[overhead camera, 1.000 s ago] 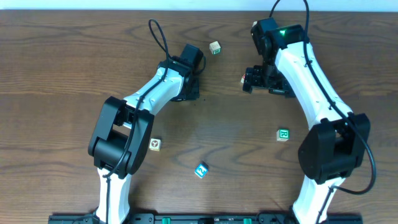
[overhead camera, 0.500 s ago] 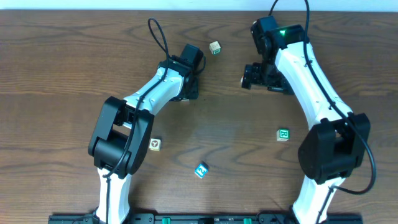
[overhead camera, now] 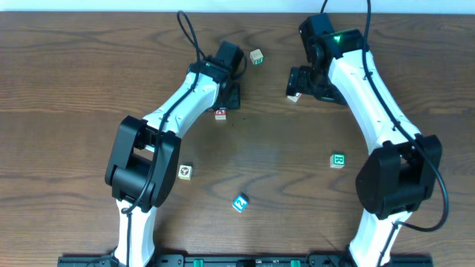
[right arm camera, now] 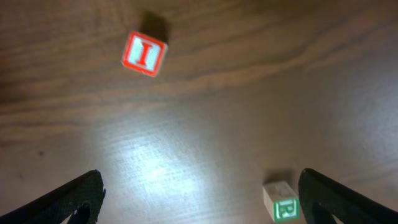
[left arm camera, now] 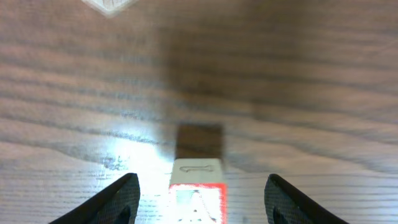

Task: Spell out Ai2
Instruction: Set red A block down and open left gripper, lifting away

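Observation:
A red-bordered A block [overhead camera: 220, 113] lies on the table just in front of my left gripper [overhead camera: 231, 95]. In the left wrist view the A block [left arm camera: 196, 186] sits between the spread fingers of the left gripper [left arm camera: 199, 211], untouched on either side. A red I block [overhead camera: 294, 96] lies beside my right gripper [overhead camera: 300, 80]. In the right wrist view the I block [right arm camera: 144, 54] lies well ahead of the open, empty right gripper [right arm camera: 199, 196]. No block with a 2 can be read.
A green R block [right arm camera: 283, 200] lies by the right finger. A green block [overhead camera: 257, 56] sits at the back, another green block [overhead camera: 338, 160] at the right, a blue block [overhead camera: 240, 202] at the front and a pale block [overhead camera: 185, 172] at the front left. A pale block [left arm camera: 109, 5] shows at the top of the left wrist view.
My left gripper has drawn back toward the far edge, uncovering the A block on the table. My right gripper has shifted slightly toward the far edge; the I block stays put.

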Tool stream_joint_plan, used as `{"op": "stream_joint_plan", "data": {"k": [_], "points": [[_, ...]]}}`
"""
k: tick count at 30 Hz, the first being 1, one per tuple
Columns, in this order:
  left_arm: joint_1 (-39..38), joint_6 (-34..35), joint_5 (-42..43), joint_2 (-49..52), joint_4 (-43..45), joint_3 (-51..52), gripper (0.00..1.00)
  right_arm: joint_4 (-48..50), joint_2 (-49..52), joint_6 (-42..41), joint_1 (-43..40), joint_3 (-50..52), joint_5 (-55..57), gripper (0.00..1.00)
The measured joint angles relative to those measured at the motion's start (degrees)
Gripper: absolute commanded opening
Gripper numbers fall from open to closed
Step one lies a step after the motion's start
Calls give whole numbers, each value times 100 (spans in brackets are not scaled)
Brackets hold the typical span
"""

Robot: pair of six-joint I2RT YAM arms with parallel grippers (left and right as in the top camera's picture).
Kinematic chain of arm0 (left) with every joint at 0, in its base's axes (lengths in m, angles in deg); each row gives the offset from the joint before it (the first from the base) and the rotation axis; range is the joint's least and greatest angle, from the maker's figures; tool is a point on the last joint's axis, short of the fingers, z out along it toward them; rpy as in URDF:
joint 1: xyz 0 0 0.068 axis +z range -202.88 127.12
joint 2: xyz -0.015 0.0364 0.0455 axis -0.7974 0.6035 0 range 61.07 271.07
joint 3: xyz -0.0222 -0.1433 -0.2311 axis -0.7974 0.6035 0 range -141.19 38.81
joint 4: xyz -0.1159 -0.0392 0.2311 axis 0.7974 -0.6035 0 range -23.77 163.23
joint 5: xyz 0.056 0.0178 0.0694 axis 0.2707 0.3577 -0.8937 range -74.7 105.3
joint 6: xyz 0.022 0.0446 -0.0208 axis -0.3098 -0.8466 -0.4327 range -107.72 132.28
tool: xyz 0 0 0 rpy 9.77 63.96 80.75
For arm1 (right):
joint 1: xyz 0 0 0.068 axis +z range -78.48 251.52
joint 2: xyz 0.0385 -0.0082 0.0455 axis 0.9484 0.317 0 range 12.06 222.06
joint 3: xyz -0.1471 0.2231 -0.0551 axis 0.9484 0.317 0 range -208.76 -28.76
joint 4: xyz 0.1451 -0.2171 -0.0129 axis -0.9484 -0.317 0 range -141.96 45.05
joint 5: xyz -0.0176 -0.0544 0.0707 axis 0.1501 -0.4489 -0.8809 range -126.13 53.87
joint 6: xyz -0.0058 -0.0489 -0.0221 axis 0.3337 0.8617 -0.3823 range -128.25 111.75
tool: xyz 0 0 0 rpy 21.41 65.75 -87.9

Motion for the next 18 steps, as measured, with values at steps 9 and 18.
{"op": "stream_joint_plan", "data": {"k": [9,18], "points": [[0,-181,28,0,-841,-1158,76,627,0,-168,0,0,7,99],[0,-479,-61,-245,-1867,-2068,95,774,101,-1272,0,0,-50,99]]}}
